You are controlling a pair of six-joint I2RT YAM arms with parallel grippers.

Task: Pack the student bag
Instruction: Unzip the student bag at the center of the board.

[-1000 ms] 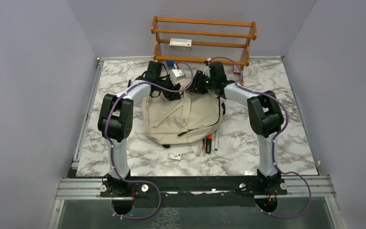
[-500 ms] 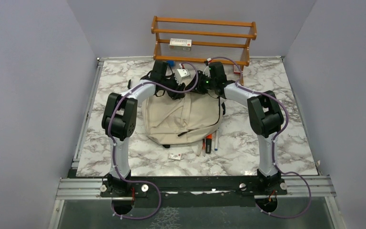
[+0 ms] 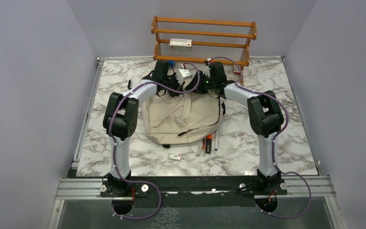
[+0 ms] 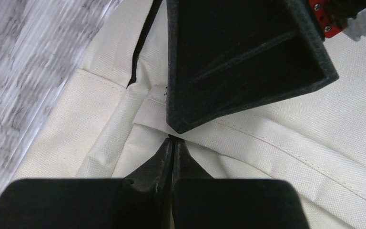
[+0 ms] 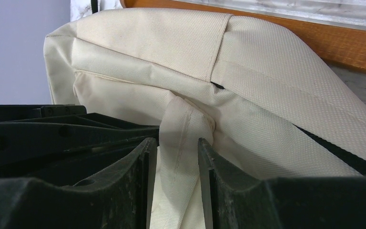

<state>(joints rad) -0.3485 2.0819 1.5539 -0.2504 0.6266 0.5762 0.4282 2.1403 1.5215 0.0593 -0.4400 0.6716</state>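
Note:
The student bag [image 3: 181, 117], a cream backpack with black straps, lies flat mid-table, its top end toward the shelf. My right gripper [image 3: 194, 87] is at the bag's top edge. In the right wrist view it [image 5: 176, 148] is part open, with a cream fabric loop [image 5: 183, 124] of the bag [image 5: 171, 43] between its fingers. My left gripper [image 3: 175, 90] is close beside it. In the left wrist view its jaws [image 4: 173, 141] are pressed together with nothing visible between them, tips over the cream fabric [image 4: 290, 143], right under the right gripper's black body [image 4: 243, 57].
A wooden shelf rack [image 3: 204, 40] stands at the back, holding a white box [image 3: 180, 43]; its rail [image 5: 343, 43] is just behind the bag. Pens and markers [image 3: 208, 143] and a small card [image 3: 175, 156] lie in front of the bag.
My left arm has moved only slightly, its gripper still close beside the right gripper at the bag's top. The right arm and the bag have barely moved.

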